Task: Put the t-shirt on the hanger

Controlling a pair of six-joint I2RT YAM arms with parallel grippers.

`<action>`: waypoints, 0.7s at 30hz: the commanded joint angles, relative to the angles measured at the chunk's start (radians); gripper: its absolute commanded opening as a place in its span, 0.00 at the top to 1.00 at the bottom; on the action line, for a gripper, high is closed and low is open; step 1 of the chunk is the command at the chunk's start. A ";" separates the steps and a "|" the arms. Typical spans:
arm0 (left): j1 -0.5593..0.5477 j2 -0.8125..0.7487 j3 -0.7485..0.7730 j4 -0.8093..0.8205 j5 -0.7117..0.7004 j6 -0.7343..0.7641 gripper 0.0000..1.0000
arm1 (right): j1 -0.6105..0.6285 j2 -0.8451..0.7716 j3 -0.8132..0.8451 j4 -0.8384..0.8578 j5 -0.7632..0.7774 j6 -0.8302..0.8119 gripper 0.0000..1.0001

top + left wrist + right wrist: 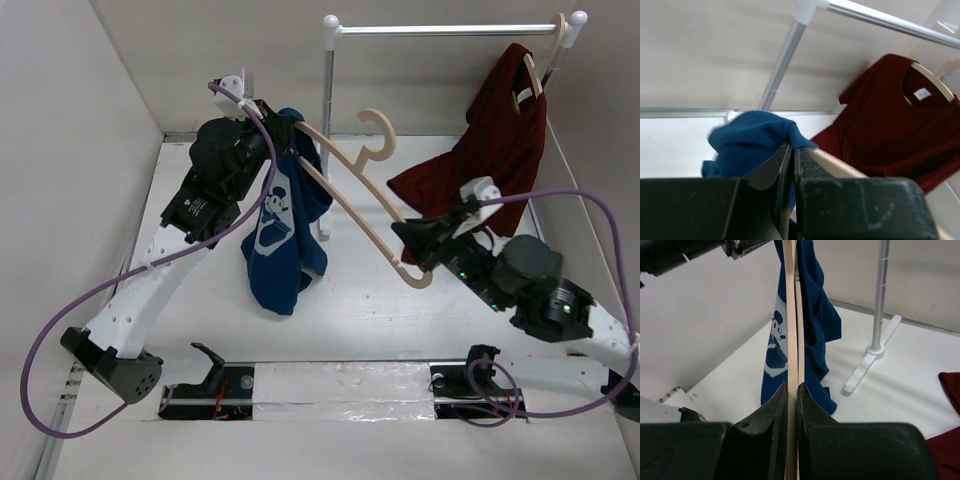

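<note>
The royal blue t-shirt (281, 240), white mouse print showing, hangs in the air from the upper left end of the pale beige hanger (352, 190). The hanger slants down to the right, its hook (379, 128) pointing up. My left gripper (272, 122) is shut on the t-shirt's ribbed collar (792, 136), right beside the hanger arm (835, 165). My right gripper (412, 246) is shut on the hanger's lower right end. In the right wrist view the hanger (792, 315) runs straight up from the closed jaws, with the t-shirt (816, 315) draped beside it.
A white-and-silver clothes rail (450, 30) stands at the back, its post (880, 295) and foot (867, 365) just behind the t-shirt. A dark red shirt (495, 140) hangs from the rail on another hanger at the right. Walls close in on the left and back.
</note>
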 commanded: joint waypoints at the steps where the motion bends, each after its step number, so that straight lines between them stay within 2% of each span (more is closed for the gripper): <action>1: -0.005 -0.014 -0.003 0.070 0.118 -0.039 1.00 | 0.002 0.101 0.004 0.129 0.033 -0.045 1.00; 3: -0.005 -0.009 -0.002 0.070 0.142 -0.044 1.00 | 0.002 0.129 0.009 0.160 0.039 -0.051 1.00; 7: -0.005 -0.038 -0.041 0.101 0.231 -0.079 1.00 | 0.002 0.156 -0.010 0.245 0.145 -0.059 1.00; 12: -0.005 -0.075 -0.100 0.121 0.308 -0.136 1.00 | -0.012 0.190 -0.106 0.530 0.136 -0.097 1.00; 16: -0.005 -0.132 -0.170 0.135 0.230 -0.156 1.00 | -0.022 0.228 -0.120 0.670 0.148 -0.106 1.00; 18: -0.005 -0.161 -0.186 0.149 0.247 -0.157 1.00 | -0.022 0.230 -0.142 0.768 0.145 -0.118 1.00; 20: -0.005 -0.155 -0.192 0.182 0.350 -0.157 1.00 | -0.079 0.276 -0.117 0.764 0.085 -0.108 1.00; 21: -0.005 -0.149 -0.192 0.196 0.388 -0.157 1.00 | -0.104 0.300 -0.094 0.708 0.055 -0.055 1.00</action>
